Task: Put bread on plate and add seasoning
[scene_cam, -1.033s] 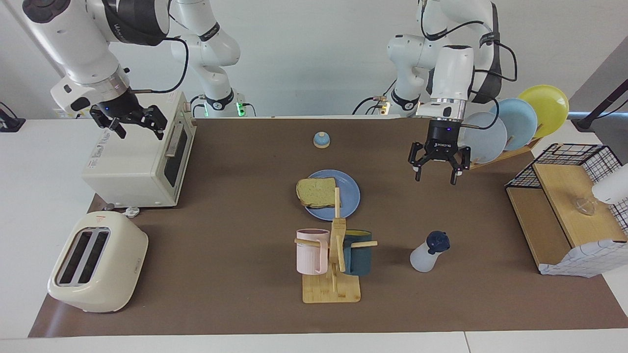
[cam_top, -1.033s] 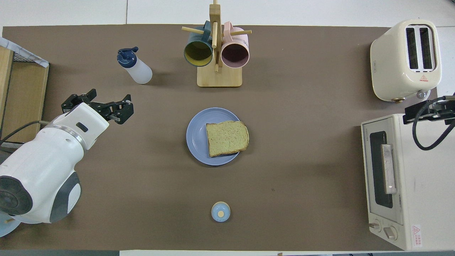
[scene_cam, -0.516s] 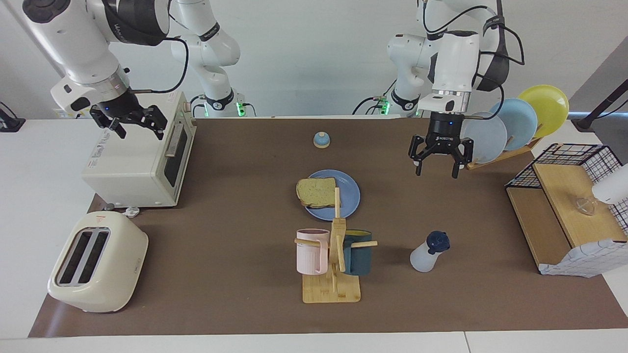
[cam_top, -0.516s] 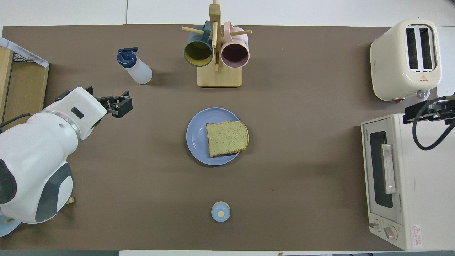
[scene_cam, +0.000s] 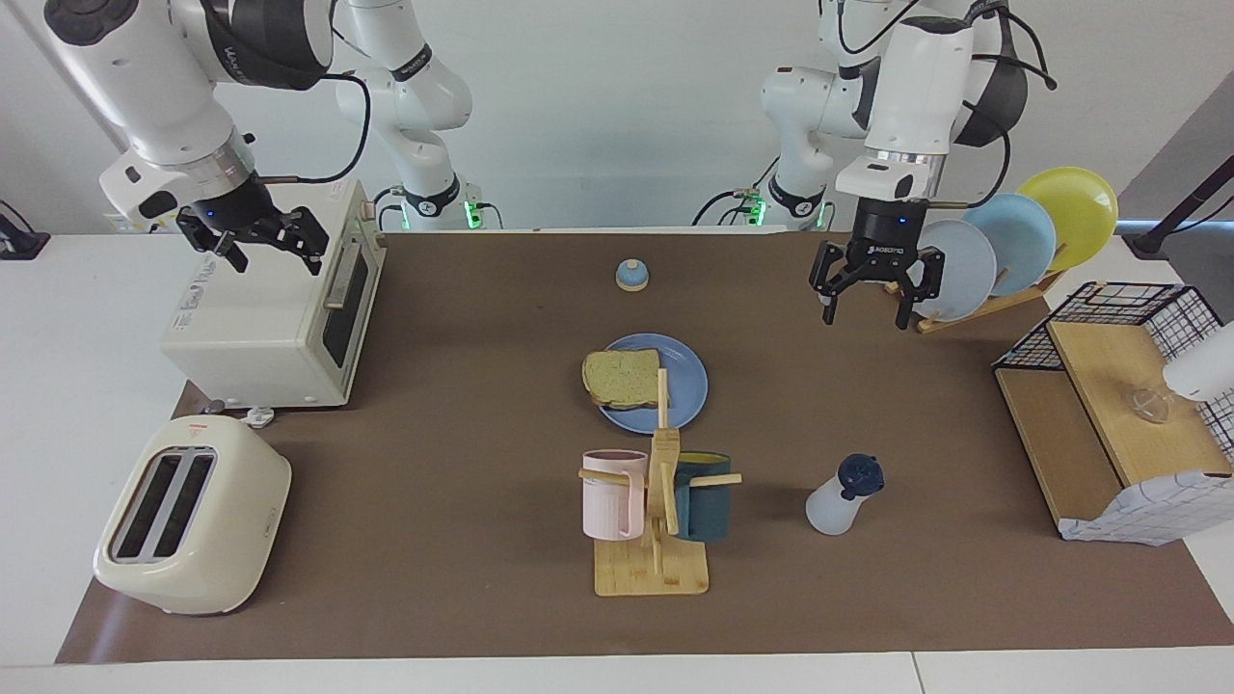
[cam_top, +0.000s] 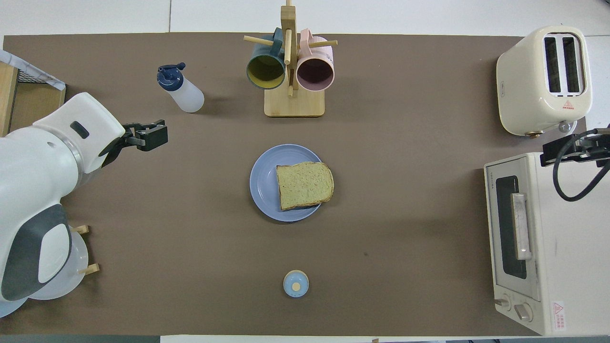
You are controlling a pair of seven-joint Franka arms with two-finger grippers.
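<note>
The bread slice [scene_cam: 622, 377] lay on the blue plate [scene_cam: 686, 386]. Left tool [scene_cam: 865, 310] hung spread, empty, over the worktop; right tool [scene_cam: 273, 253], also spread, over the toaster oven [scene_cam: 260, 337].

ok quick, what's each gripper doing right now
Left gripper: open, empty, in the air over the mat beside the plate rack.
Right gripper: open, empty, over the toaster oven.

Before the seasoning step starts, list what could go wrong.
1. The bread hangs over the plate rim toward the right arm's end, so a nudge could slide it off.
2. The bottle stands close to the mug rack; a wide reach might clip the pegs.
3. The left gripper, jaws open and empty, hangs beside the plate rack and could catch it when swinging.
</note>
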